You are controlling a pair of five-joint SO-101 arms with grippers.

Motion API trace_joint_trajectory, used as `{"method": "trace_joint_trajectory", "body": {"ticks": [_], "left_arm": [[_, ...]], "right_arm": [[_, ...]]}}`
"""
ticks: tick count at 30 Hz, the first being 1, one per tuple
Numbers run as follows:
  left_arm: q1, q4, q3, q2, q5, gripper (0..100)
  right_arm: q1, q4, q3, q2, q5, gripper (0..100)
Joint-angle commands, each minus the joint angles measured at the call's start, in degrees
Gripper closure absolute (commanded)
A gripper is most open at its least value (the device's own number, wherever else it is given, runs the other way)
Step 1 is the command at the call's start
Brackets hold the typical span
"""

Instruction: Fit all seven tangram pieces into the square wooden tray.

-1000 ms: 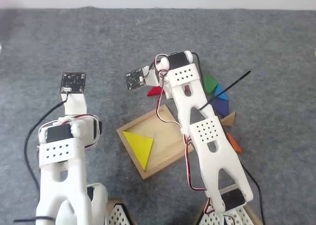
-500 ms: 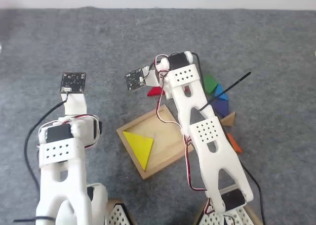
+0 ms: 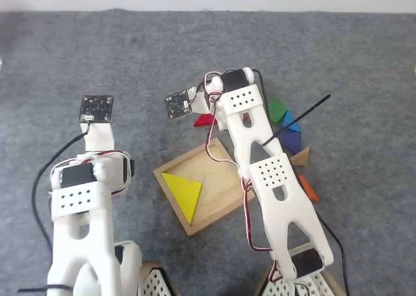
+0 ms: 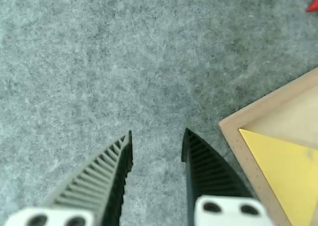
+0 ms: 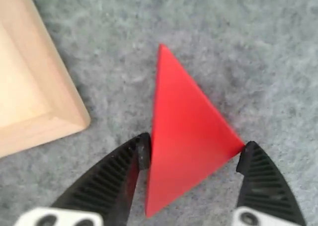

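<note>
- The wooden tray [image 3: 170, 201] sits on the grey mat between the two arms. It holds one piece, a yellow triangle [image 3: 184, 192] tucked into the corner nearest the left arm, and the rest of its floor is bare.
- The red triangle [image 5: 184, 141] lies flat on the mat just beyond the tray's far corner. The right gripper [image 5: 195, 151] is clamped on it, with one fingertip against a long edge and the other against the opposite corner.
- The left gripper [image 4: 156, 141] hovers over bare mat beside the tray's near corner, jaws apart and holding nothing.
- A green piece [image 3: 277, 108], a blue piece [image 3: 290, 123], a purple piece [image 3: 291, 140] and an orange piece [image 3: 309, 191] wait on the mat beside the right arm.
- That makes seven pieces visible. The seventh is a tan triangle between the purple and orange pieces.
- In my judgement the task is at an early stage: one piece is placed, the red one is gripped but not lifted, and the others are untouched.
</note>
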Motion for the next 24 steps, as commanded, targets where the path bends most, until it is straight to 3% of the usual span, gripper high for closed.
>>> {"method": "trace_joint_trajectory", "body": {"ticks": [1, 19, 24], "left_arm": [[0.26, -0.62, -0.31, -1.58, 0.44, 83], [0.18, -0.7, -0.31, -1.58, 0.35, 83], [0.18, -0.7, -0.31, -1.58, 0.35, 83]], "right_arm": [[1.27, 2.33, 0.26, 0.75, -1.41, 71.1], [1.36, 2.42, -0.18, 0.66, -2.99, 74.6], [1.19, 2.24, -0.26, -0.66, -2.99, 60.7]]}}
